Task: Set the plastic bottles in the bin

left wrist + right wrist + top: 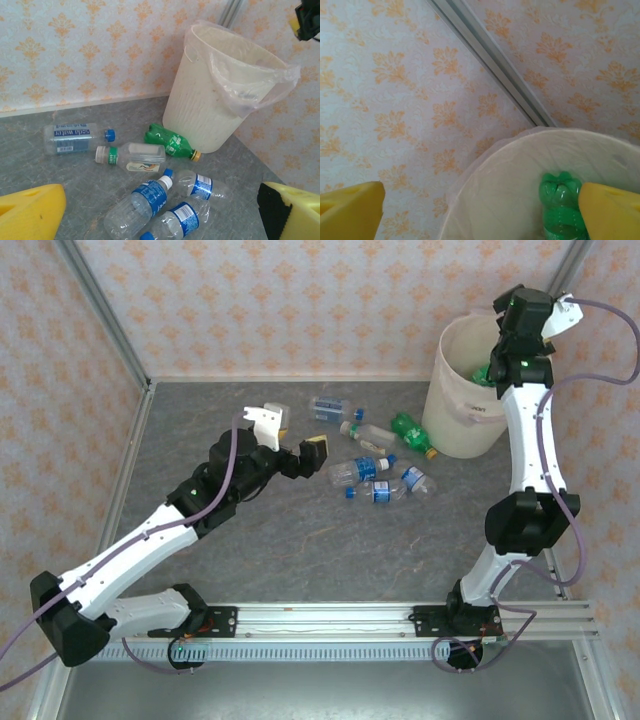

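Six bottles (145, 202), grey marbled table (300, 540), orange-patterned walls (300, 300)

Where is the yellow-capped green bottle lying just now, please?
Top view: the green bottle lies far right on the table, just left of the bin, beside a white-capped bottle.

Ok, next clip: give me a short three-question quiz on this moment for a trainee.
1. True or false: over the bin, the right gripper is shut on a bottle.
2. How many plastic bottles lie on the table?
3. The binned bottle is: A clear, B green, C orange.
Key: 1 false, its jaws stand open; 2 six; 3 B.
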{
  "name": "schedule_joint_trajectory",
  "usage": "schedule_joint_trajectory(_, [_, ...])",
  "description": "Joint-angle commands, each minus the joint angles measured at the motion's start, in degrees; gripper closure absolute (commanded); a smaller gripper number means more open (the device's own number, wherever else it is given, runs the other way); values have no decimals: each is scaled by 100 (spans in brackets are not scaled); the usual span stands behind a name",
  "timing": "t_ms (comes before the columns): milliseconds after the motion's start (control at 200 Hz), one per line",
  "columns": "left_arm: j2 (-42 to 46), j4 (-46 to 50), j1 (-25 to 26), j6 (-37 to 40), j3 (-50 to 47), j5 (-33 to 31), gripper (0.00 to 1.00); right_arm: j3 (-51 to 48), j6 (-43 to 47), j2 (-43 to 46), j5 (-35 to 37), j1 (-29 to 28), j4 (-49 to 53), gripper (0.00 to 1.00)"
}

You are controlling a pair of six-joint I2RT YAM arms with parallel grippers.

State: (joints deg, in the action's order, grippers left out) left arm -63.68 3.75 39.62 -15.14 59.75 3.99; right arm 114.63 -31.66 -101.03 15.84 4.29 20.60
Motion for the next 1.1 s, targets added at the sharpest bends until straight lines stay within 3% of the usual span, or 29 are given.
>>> schedule_joint_trajectory(0, [-137,179,-42,-68,155,21,1,140,148,155,-71,11,238,0])
schedule_joint_trajectory(320, [-804,209,-42,-69,205,80,1,-553,223,981,-885,-24,387,0])
schedule_joint_trajectory(671, [-2031,54,-42,-140,342,741,1,-2121,807,2624,-2124,-421,706,0])
schedule_joint_trajectory(901, [-2843,-188,-48,148,522,644,6,-2832,1109,3492,-3375,-745,1111,0])
schedule_joint_trajectory(1096, [-3509,-201,-45,587,877,626,11,-3032,1143,3838,-3656,-772,1359,0])
